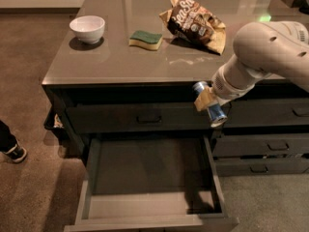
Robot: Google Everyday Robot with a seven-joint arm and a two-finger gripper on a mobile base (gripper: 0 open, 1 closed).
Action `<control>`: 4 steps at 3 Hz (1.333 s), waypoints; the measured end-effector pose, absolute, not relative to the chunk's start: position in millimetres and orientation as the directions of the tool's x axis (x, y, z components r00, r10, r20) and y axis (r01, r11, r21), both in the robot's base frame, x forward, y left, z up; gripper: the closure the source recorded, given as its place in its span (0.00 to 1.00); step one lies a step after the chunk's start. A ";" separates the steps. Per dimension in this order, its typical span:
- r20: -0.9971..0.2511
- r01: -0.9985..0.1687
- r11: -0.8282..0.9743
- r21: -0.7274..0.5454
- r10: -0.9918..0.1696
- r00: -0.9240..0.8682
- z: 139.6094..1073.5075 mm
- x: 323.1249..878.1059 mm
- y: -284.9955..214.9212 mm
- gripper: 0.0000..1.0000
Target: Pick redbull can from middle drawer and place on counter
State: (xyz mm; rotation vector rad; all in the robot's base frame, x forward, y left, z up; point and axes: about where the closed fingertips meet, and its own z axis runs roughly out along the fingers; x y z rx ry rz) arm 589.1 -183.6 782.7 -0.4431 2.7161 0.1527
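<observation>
My gripper (206,102) is shut on the redbull can (216,114), a slim blue-and-silver can held tilted, top end up-left. It hangs in front of the cabinet face, just below the counter's front edge at the right, above the right rim of the middle drawer. The middle drawer (145,170) is pulled wide open at the bottom centre, and its dark flat floor is bare. The counter (145,62) is a glossy grey-brown slab behind and above the gripper. My white arm (263,50) reaches in from the right over the counter's corner.
On the counter stand a white bowl (87,28) at the left, a green-and-yellow sponge (146,39) in the middle and a crumpled brown chip bag (195,23) at the right. Handled drawers (263,146) are stacked at the right. A person's shoe (13,152) shows at the left edge.
</observation>
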 end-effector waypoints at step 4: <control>-0.549 -0.326 0.945 -0.028 -0.287 -0.785 901.0 628.0 -212.7 1.00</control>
